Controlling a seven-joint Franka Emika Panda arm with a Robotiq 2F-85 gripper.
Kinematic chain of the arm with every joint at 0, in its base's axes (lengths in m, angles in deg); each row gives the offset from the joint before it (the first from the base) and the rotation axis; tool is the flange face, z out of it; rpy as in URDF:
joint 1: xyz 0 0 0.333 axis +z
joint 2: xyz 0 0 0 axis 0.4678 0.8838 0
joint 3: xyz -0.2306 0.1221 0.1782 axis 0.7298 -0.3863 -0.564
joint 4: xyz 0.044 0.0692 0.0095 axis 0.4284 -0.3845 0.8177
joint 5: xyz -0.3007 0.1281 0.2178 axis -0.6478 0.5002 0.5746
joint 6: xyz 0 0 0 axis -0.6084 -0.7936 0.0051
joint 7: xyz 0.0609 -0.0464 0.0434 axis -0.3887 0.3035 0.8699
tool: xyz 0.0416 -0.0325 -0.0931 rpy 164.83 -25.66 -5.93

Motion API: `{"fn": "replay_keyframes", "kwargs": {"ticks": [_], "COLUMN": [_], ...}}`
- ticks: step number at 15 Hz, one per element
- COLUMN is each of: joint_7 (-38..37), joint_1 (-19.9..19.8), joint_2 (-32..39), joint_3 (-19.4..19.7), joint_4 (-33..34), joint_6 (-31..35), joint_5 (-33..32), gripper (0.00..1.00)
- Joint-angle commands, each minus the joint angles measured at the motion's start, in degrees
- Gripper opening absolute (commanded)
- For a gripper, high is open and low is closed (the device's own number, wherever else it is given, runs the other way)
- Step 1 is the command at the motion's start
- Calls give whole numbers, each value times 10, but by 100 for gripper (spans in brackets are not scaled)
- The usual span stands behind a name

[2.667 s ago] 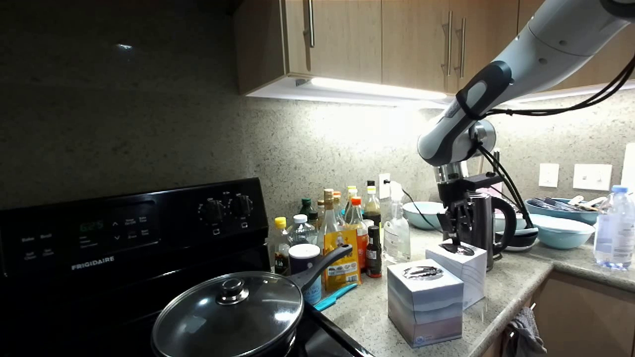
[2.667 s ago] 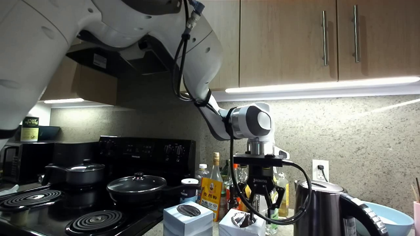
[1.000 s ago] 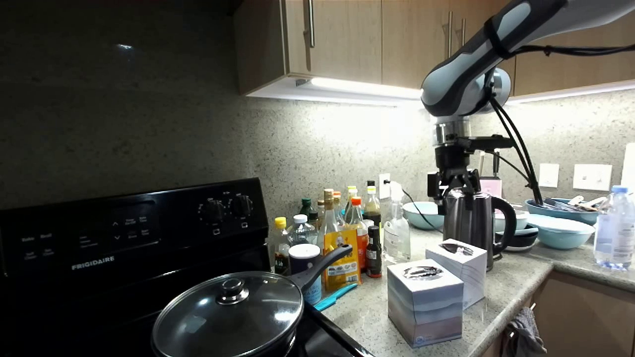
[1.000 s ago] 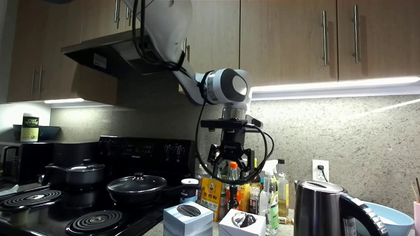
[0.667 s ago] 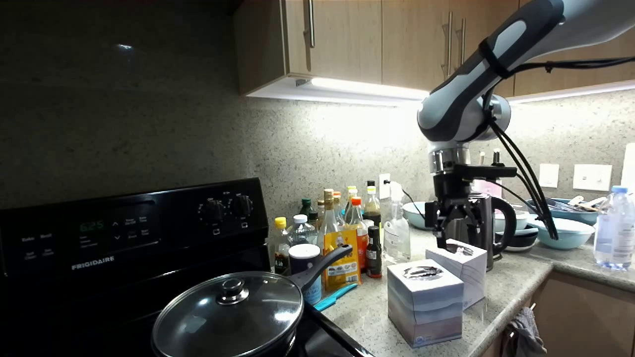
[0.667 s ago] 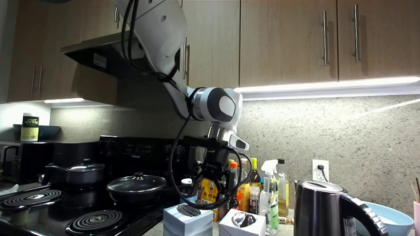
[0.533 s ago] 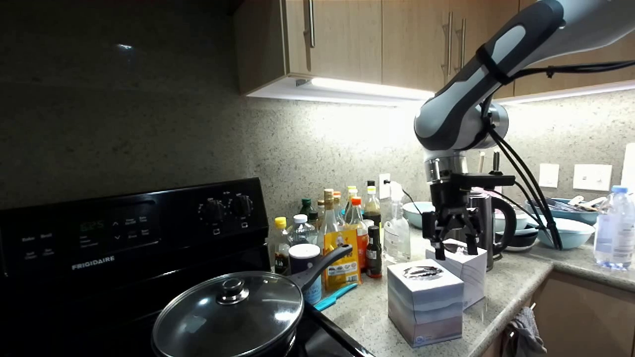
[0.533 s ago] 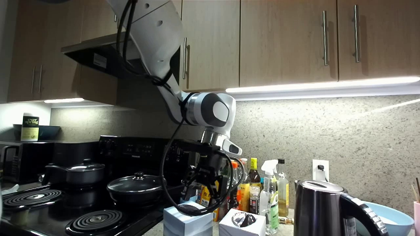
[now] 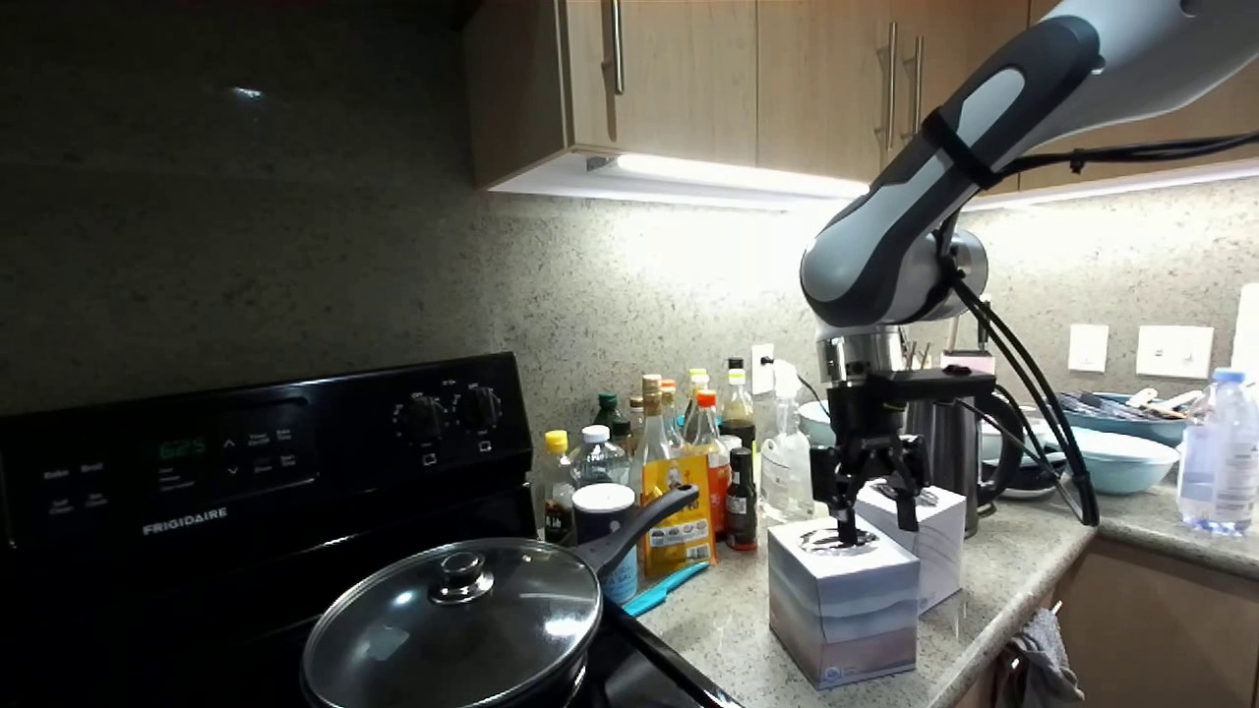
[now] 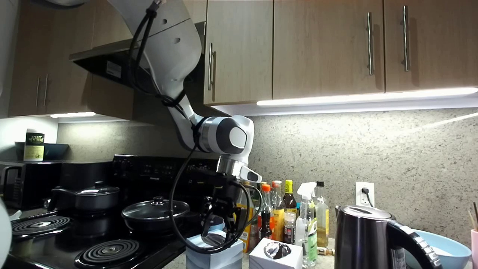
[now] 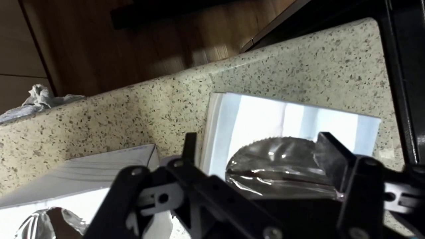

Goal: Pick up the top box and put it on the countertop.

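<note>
Two near-identical pale grey-blue cartons with whitish tops and film-covered openings stand side by side, unstacked, on the speckled countertop (image 9: pixel 1023 565); I cannot tell which is the top box. The carton nearer the stove (image 9: pixel 854 624) (image 10: pixel 203 259) lies under my gripper in the wrist view (image 11: pixel 259 116). The carton nearer the kettle (image 9: pixel 942 559) also shows in the wrist view (image 11: pixel 83 176). My gripper (image 9: pixel 875 526) (image 10: pixel 216 233) is open and empty over the stove-side carton. In the wrist view (image 11: pixel 257 142) one finger is past its side, the other over the film opening; contact is unclear.
A metal kettle (image 10: pixel 364 239) stands beyond the cartons. Several bottles (image 9: pixel 703 452) and a spray bottle (image 10: pixel 306 216) line the wall. A lidded pan (image 9: pixel 452 629) sits on the black stove, its handle toward the counter. Cabinets (image 10: pixel 317 48) hang above. A water bottle (image 9: pixel 1220 452) stands far right.
Earlier, my gripper was narrow at the kettle-side carton's opening. It rose, opened, moved toward the stove-side carton and came down over it. The cartons show no clear movement.
</note>
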Motion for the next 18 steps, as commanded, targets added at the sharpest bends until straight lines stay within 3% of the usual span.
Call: {"fn": "replay_keyframes", "kwargs": {"ticks": [1, 7, 10, 12, 14, 15, 18], "joint_7": [-28, -35, -35, -35, -32, -30, -28], "joint_1": [0, -8, -8, -6, -6, -7, -6], "joint_2": [29, 54, 67, 74, 85, 91, 102], "joint_3": [0, 11, 16, 18, 19, 19, 20], "joint_4": [15, 38, 51, 60, 71, 79, 94], "joint_6": [8, 6, 28, 37, 43, 44, 44], "joint_5": [-7, 2, -10, -18, -20, -20, -25], "gripper": [71, 48, 54, 53, 40, 25, 7]}}
